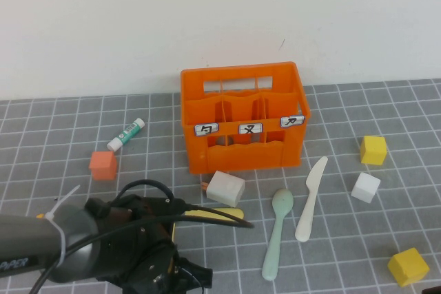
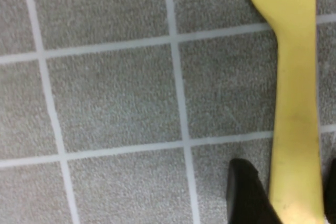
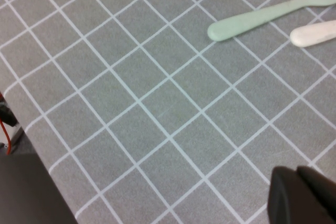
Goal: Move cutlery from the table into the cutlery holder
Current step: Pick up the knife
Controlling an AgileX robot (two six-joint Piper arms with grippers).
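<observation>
The orange cutlery holder [image 1: 241,115] stands at the table's middle back. A mint-green spoon [image 1: 279,232] and a cream-white knife [image 1: 310,197] lie in front of it to the right; both show in the right wrist view, spoon [image 3: 262,17] and knife [image 3: 315,32]. A pale yellow cutlery piece [image 1: 231,214] lies flat on the table [image 1: 62,122], mostly under my left arm. My left gripper [image 2: 291,182] has a dark finger [image 2: 247,192] on each side of its handle [image 2: 294,103], not yet closed on it. My right gripper [image 3: 304,182] is shut and empty above bare tiles. I cannot tell fork from knife.
A white block [image 1: 225,187] sits just behind the yellow piece. A white cube [image 1: 366,187] and two yellow cubes [image 1: 373,149] [image 1: 408,266] lie at the right. An orange cube [image 1: 103,164] and a glue stick [image 1: 126,134] lie at the left. The table's edge [image 3: 31,145] is near my right gripper.
</observation>
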